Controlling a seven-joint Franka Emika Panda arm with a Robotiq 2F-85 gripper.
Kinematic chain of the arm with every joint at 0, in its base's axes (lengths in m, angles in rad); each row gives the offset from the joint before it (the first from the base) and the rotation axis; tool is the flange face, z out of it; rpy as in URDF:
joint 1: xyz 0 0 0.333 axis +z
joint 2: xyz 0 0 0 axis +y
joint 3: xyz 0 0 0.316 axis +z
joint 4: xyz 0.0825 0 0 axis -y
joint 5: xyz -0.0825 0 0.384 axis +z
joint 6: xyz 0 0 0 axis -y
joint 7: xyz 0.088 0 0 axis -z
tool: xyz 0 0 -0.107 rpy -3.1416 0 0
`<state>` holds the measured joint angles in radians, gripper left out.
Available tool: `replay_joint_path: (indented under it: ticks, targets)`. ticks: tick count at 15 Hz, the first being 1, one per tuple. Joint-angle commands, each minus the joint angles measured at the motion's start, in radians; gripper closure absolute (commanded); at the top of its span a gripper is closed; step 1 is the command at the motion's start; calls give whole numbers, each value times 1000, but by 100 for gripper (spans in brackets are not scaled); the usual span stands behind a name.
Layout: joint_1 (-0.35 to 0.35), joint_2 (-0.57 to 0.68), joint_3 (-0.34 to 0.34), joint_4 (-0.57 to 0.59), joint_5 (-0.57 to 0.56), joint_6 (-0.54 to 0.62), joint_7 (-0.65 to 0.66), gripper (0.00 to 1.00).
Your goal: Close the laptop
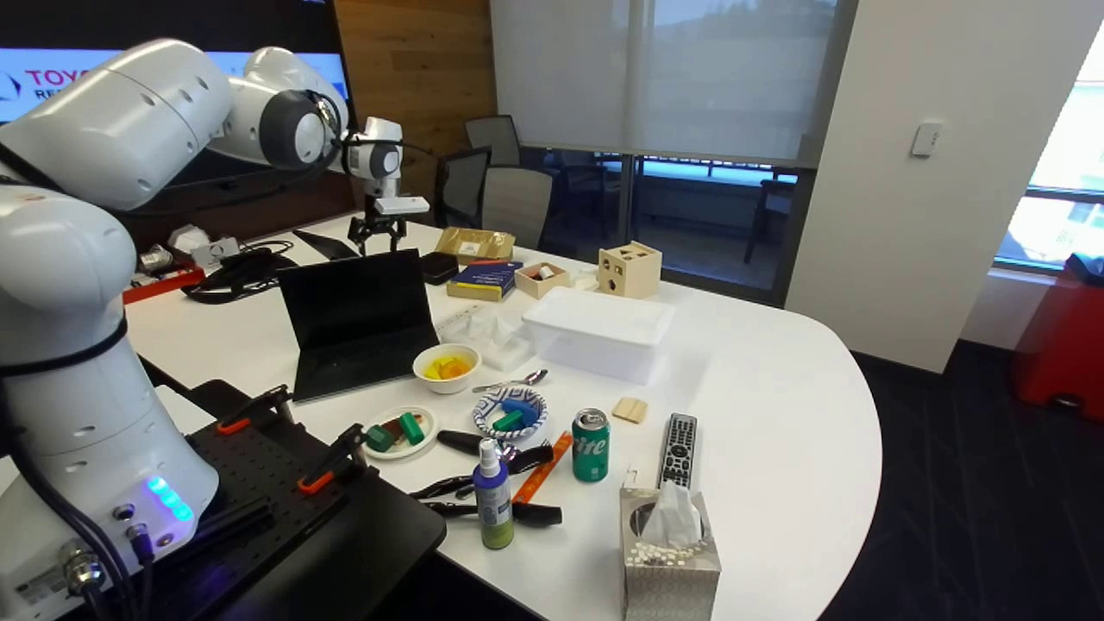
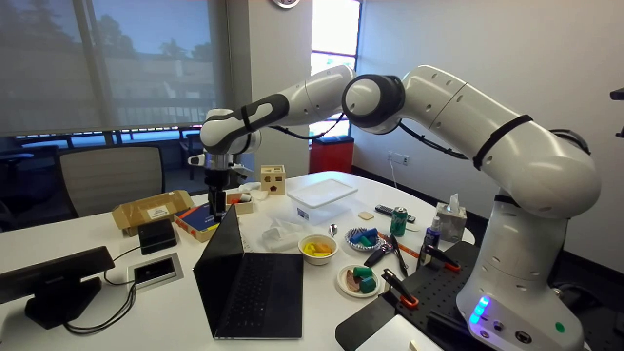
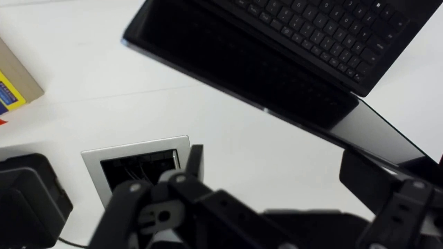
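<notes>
The laptop stands open on the white table, its lid raised at a steep angle. Its black screen and dark keyboard show in both exterior views, and part of it in the wrist view. My gripper is open, with bare table seen between its fingers. In the exterior views the gripper points down behind the lid, near its top edge. In the wrist view the right finger overlaps the lid's edge; I cannot tell whether they touch. The left finger is apart from the laptop.
A white bowl with yellow pieces stands beside the keyboard. A blue book, a black box and a cable hatch lie behind the lid. A black stand device is close by. A lidded white box stands farther along.
</notes>
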<state>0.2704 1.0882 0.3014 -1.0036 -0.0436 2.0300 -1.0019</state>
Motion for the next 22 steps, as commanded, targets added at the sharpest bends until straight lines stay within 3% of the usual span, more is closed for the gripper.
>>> replay_joint_path:
  ticks: [1,6,11,14,22]
  targets:
    - [-7,107,-10,208,4,-211,-18,0]
    - [-41,150,-39,287,50,-534,-9,0]
    - [-88,204,-24,312,98,-684,16,0]
    - [-115,231,-26,290,136,-708,63,0]
    - [-142,340,-48,243,198,-608,295,0]
